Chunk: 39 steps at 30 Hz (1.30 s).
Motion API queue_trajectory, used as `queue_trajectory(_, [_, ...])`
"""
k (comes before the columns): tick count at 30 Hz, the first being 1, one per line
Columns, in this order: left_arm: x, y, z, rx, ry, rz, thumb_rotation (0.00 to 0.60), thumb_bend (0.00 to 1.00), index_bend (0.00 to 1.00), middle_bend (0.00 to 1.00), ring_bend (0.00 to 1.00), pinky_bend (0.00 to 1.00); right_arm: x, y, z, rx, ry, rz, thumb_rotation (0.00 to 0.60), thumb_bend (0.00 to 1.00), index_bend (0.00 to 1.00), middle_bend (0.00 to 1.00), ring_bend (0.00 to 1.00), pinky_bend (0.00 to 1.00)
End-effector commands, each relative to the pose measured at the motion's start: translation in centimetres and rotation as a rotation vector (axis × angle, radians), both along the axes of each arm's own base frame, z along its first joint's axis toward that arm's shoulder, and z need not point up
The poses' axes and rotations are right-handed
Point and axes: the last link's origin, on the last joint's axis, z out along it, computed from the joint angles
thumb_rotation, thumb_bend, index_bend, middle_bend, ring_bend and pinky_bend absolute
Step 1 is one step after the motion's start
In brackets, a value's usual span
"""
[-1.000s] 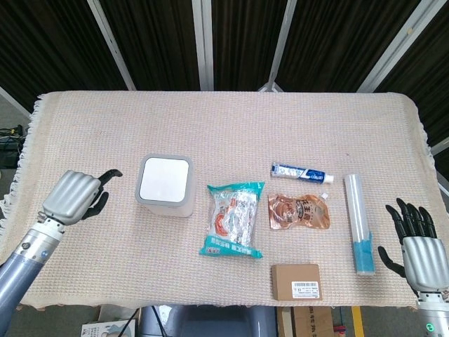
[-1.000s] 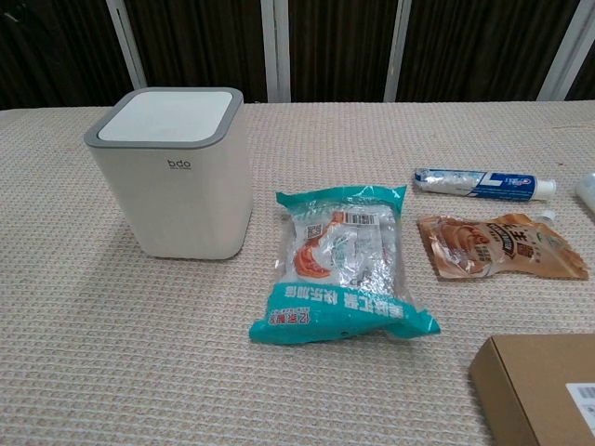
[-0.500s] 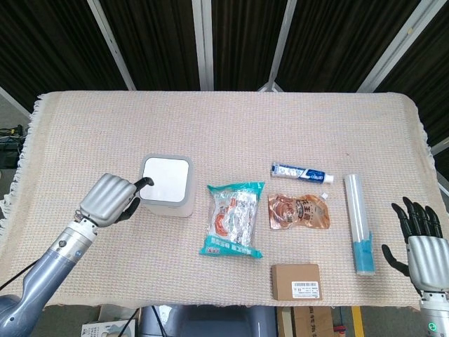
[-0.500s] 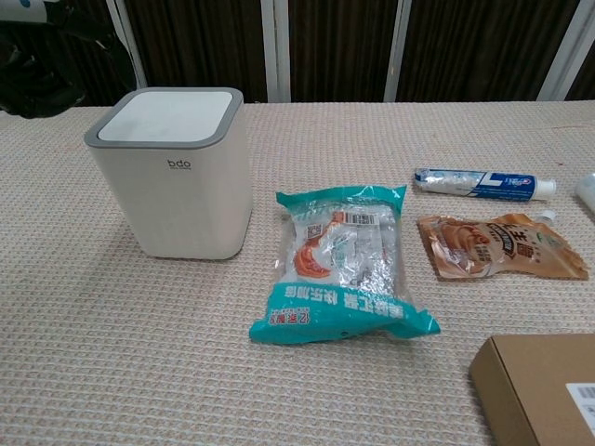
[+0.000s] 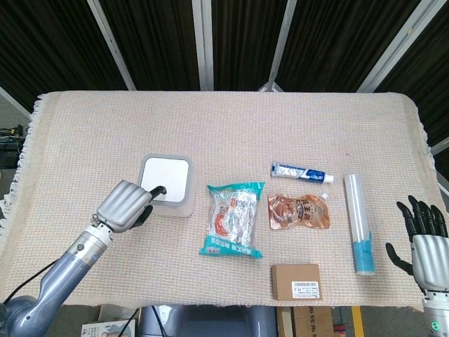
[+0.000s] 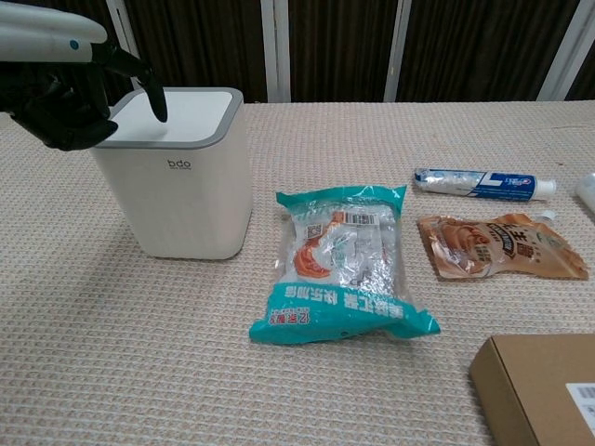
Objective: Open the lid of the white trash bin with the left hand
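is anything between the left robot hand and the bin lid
Nothing visible. The left robot hand is already over the white trash bin, one finger pointing down at its lid; the snack bag lies off to the side.

Lighting: I read even, diffuse overhead light in both views; the woven tablecloth [image 5: 231,126] is bright, the slatted backdrop dark. Shadows: soft and short; a faint one lies under my left hand [image 5: 126,205] on the cloth, another at the base of the white trash bin [image 6: 181,181] just right of that hand. Glare: mild sheen on the bin lid [image 5: 166,179] and on the teal snack packet [image 6: 342,260], further right. Focus: head view sharp throughout. Chest view: the left hand, nearest the lens, slightly soft; the cardboard box [image 6: 539,386] cropped at the corner.
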Motion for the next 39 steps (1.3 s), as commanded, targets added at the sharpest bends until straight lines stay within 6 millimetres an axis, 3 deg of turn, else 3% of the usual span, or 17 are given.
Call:
queue_trajectory(1, [0.0, 0.1, -0.2, 0.002, 0.009, 0.0, 0.6, 0.74, 0.3, 0.87, 0.82, 0.73, 0.0, 0.0, 0.0, 0.002, 0.002, -0.001, 0.6, 0.3, 0.12, 0.01, 0.0, 0.0])
queue_trajectory(27, [-1.2, 0.0, -1.7, -0.015, 0.089, 0.023, 0.6, 0.74, 0.29, 0.87, 0.82, 0.73, 0.0, 0.0, 0.0, -0.017, -0.003, -0.001, 0.6, 0.3, 0.12, 0.01, 0.01, 0.0])
queue_trajectory(32, [0.0, 0.2, -0.5, 0.05, 0.027, -0.015, 0.6, 0.73, 0.3, 0.87, 0.82, 0.73, 0.1, 0.0, 0.1, -0.022, -0.006, -0.002, 0.6, 0.3, 0.12, 0.01, 0.01, 0.0])
queue_trajectory(36, [1.3, -0.3, 1.8, 0.137, -0.054, -0.056, 0.6, 0.72, 0.31, 0.87, 0.82, 0.73, 0.0, -0.1, 0.0, -0.023, -0.005, -0.006, 0.6, 0.3, 0.12, 0.01, 0.01, 0.0])
queue_trajectory(39, [1.6, -0.9, 3.3, 0.199, -0.096, -0.07, 0.6, 0.66, 0.31, 0.85, 0.82, 0.73, 0.0, -0.1, -0.1, -0.02, -0.006, -0.009, 0.6, 0.3, 0.12, 0.01, 0.01, 0.0])
